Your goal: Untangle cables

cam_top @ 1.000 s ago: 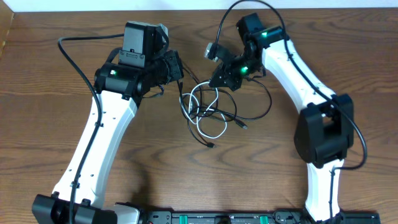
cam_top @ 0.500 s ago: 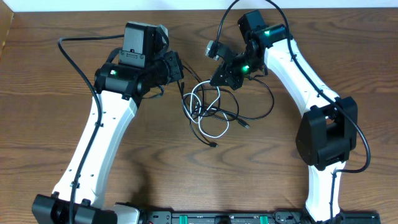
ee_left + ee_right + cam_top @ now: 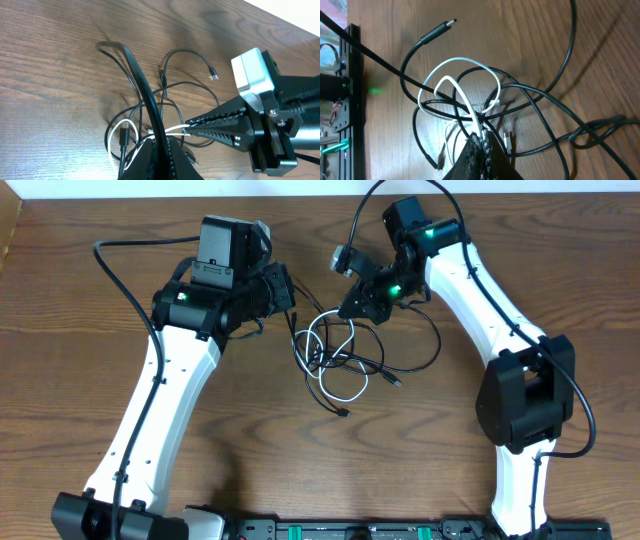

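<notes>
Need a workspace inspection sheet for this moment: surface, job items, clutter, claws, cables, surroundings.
Surface: wooden table, brown grain.
Job's things: black cables and one white cable, tangled in loops between the arms.
Clutter: nothing seen.
Grippers: left claw shut on a black cable; right claw shut on the white cable.
Cables: thick arm wires loop off both arms.
Surroundings: black rail at the near table edge.

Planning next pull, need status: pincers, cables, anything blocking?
Left pincer shut on black cable. Right pincer shut on white cable. Tangle between them, black crossing white; nothing else in the way.
</notes>
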Robot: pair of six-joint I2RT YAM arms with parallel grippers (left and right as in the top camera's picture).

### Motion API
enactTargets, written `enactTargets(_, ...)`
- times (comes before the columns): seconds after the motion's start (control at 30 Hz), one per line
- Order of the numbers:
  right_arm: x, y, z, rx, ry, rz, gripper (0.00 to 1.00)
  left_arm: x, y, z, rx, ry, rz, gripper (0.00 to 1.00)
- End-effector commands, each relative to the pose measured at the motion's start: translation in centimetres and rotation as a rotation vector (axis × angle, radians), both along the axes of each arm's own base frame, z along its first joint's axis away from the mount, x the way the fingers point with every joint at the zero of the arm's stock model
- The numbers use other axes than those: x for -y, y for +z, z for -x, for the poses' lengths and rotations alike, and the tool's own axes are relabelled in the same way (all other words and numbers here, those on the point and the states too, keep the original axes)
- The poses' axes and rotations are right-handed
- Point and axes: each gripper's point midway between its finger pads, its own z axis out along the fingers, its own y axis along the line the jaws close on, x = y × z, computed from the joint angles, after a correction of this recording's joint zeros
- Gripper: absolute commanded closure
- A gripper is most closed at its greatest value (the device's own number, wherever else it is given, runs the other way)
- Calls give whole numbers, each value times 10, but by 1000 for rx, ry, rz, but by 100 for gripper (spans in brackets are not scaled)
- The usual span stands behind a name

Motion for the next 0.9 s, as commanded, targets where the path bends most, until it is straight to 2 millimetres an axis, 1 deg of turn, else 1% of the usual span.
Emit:
enactTargets(0.0,9,15,-9,-5,-57,-21,99,-3,5,-2,11,12,-4,92)
enactTargets(0.03,12,18,-13,-10,-77,-23,99,-3,5,-1,10,12,-4,92)
enactTargets(0.17,25,43,-26,5,-157,-43,99,-3,5,-1,9,12,-5,93)
enactTargets(0.2,29,53,-30,19,-179,-52,99,-3,5,-1,9,12,-5,92)
enactTargets(0.23,32,60,-31,28,-192,-58,99,-3,5,-1,9,12,-6,92)
enactTargets(0.3,43,86,-35,74,-228,-80,99,-6,3,-2,10,23,-18,92)
enactTargets(0.33,45,92,-36,85,-237,-85,99,-7,3,-2,9,27,-24,92)
enactTargets(0.37,51,103,-37,105,-252,-94,99,-8,2,-2,5,31,-30,93)
enactTargets(0.43,66,124,-41,144,-316,-93,99,-9,0,1,-10,31,-34,92)
enactTargets(0.5,79,136,-45,164,-382,-79,99,-9,-2,3,-19,31,-36,92)
enactTargets(0.53,90,148,-49,181,-437,-84,99,-9,-3,3,-21,31,-37,92)
enactTargets(0.57,94,155,-51,193,-456,-96,99,-9,-3,3,-22,31,-37,92)
enactTargets(0.6,99,165,-52,211,-481,-111,99,-9,-4,3,-24,30,-38,92)
enactTargets(0.67,112,194,-56,252,-556,-161,99,-13,-10,4,-48,39,-57,92)
enactTargets(0.7,116,204,-57,266,-579,-179,99,-17,-15,6,-63,55,-82,92)
enactTargets(0.8,130,244,-56,318,-676,-251,99,-33,-31,10,-118,99,-167,92)
enactTargets(0.87,142,268,-55,352,-777,-277,99,-40,-42,13,-157,117,-212,92)
